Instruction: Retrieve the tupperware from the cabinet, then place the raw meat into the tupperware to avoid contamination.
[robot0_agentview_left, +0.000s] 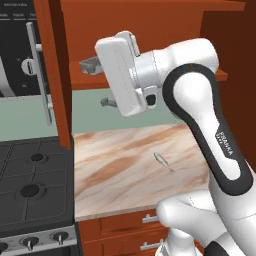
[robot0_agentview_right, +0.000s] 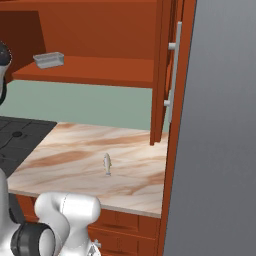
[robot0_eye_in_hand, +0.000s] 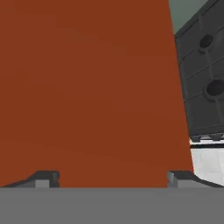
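Reaching toward the open cabinet (robot0_agentview_right: 100, 30) with claw (robot0_eye_in_hand: 113, 177) spread wide and empty, ready for the tupperware (robot0_agentview_right: 49, 60) sitting on the cabinet's shelf, while the raw meat (robot0_agentview_right: 107, 164) waits on the worktop (robot0_agentview_right: 75, 155) below the cabinet.

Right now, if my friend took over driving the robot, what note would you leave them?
Hand: open, holding nothing, up beside the open cabinet near the shelf.
Tupperware: on the cabinet shelf, not picked up yet.
Raw meat: lying on the marble counter, apart from everything.
Done: cabinet doors are open.
Left: grab the tupperware, set it on the counter, then put the meat inside it.
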